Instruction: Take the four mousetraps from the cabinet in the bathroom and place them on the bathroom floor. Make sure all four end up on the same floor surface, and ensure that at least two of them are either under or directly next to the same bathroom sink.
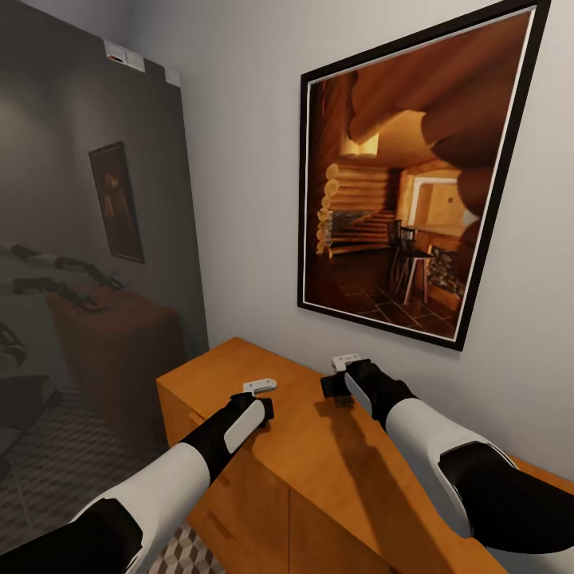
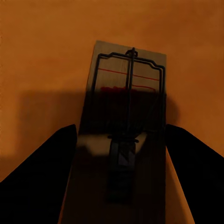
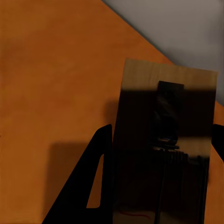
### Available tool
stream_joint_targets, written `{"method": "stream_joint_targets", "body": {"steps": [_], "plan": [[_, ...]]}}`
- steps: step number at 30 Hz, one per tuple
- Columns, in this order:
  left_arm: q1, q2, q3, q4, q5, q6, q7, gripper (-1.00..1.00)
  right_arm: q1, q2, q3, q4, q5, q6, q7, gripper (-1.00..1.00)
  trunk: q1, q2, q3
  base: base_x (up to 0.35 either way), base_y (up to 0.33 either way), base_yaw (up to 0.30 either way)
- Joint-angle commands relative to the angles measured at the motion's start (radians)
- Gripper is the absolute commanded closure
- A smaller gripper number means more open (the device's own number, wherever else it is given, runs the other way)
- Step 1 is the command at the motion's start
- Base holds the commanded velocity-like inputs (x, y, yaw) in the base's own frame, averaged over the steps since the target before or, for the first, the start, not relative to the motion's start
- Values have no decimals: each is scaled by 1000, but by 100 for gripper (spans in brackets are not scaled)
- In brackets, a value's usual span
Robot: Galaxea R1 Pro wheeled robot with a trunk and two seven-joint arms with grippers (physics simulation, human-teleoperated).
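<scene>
Head view showed your grippers over the cabinet top. Left gripper straddled a mousetrap — whether gripped, you couldn't tell. Right gripper likewise, around another trap.

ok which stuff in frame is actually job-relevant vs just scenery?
Job:
- mousetrap between left gripper fingers
- mousetrap between right gripper fingers
- cabinet, under both traps
- bathroom floor

Scenery:
- framed log-cabin picture
- mirror
</scene>
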Motion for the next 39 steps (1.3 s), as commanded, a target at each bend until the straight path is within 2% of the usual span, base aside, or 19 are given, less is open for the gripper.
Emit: {"method": "stream_joint_targets", "body": {"steps": [1, 8, 20, 27, 39], "plan": [[0, 0, -3, 0, 15, 3, 7, 100, -1, -1, 8, -1, -12, 4, -1, 100, 0, -1, -2, 0, 0, 0], [0, 0, -3, -1, 16, 5, 2, 100, -1, -1, 8, -1, -12, 4, -1, 100, 0, -1, -2, 0, 0, 0], [0, 0, 0, -2, 20, 5, -1, 100, -1, -1, 8, -1, -12, 4, -1, 100, -46, 83, 36, 0, 0, 0], [0, 0, 33, -2, 21, 5, 3, 100, -1, -1, 8, -1, -12, 4, -1, 100, -73, 132, 58, 0, 0, 0], [0, 0, 39, -2, 21, 5, 0, 100, -1, -1, 8, -1, -12, 4, -1, 100, -119, 216, 96, 0, 61, 0]]}}
